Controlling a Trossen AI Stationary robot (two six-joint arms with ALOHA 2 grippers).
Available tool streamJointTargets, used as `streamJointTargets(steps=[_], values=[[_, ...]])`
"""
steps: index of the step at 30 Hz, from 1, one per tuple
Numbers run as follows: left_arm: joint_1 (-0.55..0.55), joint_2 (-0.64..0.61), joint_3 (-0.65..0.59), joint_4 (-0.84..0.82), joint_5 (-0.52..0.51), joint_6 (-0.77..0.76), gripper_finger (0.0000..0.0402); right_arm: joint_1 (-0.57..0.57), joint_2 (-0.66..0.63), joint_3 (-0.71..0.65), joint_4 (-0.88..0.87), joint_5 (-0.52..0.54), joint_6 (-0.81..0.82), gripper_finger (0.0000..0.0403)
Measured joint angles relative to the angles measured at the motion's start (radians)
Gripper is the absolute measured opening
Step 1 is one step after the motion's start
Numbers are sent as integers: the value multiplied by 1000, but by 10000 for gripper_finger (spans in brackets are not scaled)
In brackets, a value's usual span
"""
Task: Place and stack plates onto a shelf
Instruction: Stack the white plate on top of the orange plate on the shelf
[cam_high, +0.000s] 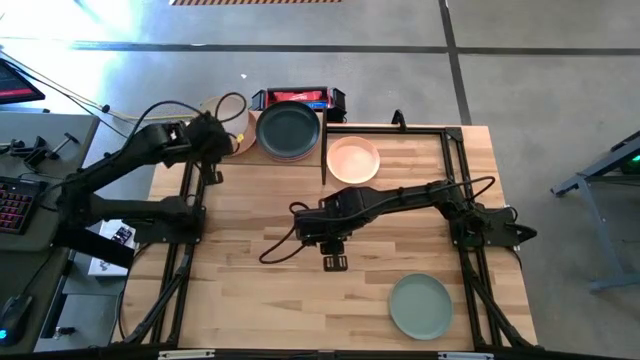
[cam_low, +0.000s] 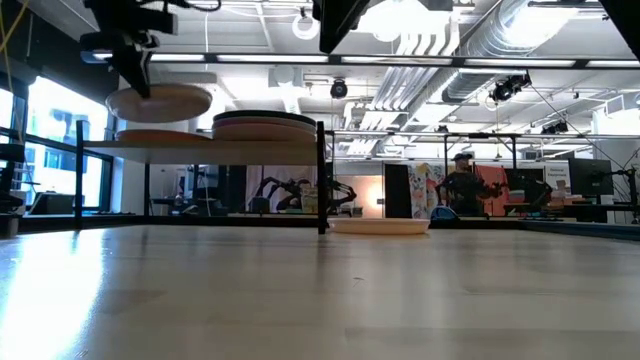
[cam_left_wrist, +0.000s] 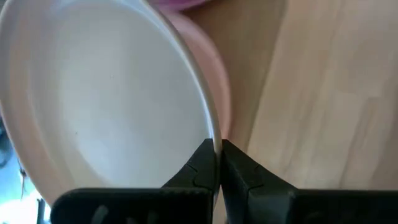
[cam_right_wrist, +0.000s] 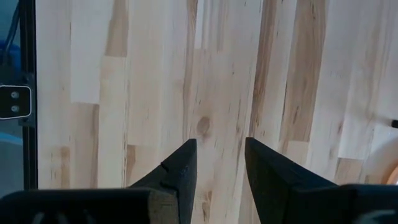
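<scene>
My left gripper (cam_left_wrist: 218, 152) is at the table's far left corner, over the shelf (cam_low: 200, 147), shut on an off-white plate (cam_left_wrist: 106, 93). A pink plate (cam_left_wrist: 214, 68) lies on the shelf under it. Beside these, a stack topped by a dark green plate (cam_high: 288, 130) sits on the shelf. A peach plate (cam_high: 353, 158) lies flat on the table right of the shelf's black post (cam_high: 323, 160). A sage green plate (cam_high: 420, 305) lies flat near the table's near right corner. My right gripper (cam_right_wrist: 221, 162) hovers open over bare wood mid-table. My left gripper pinches the off-white plate's rim (cam_left_wrist: 215, 140) between its two fingers, one on the inner face and one on the outer. In the high view the fingers come from the plate's left side. The plate (cam_low: 160, 100) is lifted clear, about level, above the pink plate (cam_low: 160, 135).
The shelf's thin black posts (cam_low: 321, 175) stand at its corners. A red and black object (cam_high: 300, 97) sits beyond the table's far edge. A keyboard and desk (cam_high: 20, 190) lie off the left side. Bare tabletop (cam_high: 250, 300) spreads along the near side.
</scene>
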Motion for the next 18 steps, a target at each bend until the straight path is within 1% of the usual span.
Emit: streamJointTargets(steps=[2, 5, 8, 18], values=[[32, 27, 0, 0, 9, 14, 0, 0, 0, 0, 0, 0, 8, 114], [75, 65, 0, 0, 66, 38, 0, 0, 0, 0, 0, 0, 9, 114], [105, 103, 0, 8, 97, 58, 0, 0, 0, 0, 0, 0, 9, 114], [151, 203, 0, 28, 104, 96, 0, 0, 0, 0, 1, 0, 9, 114]])
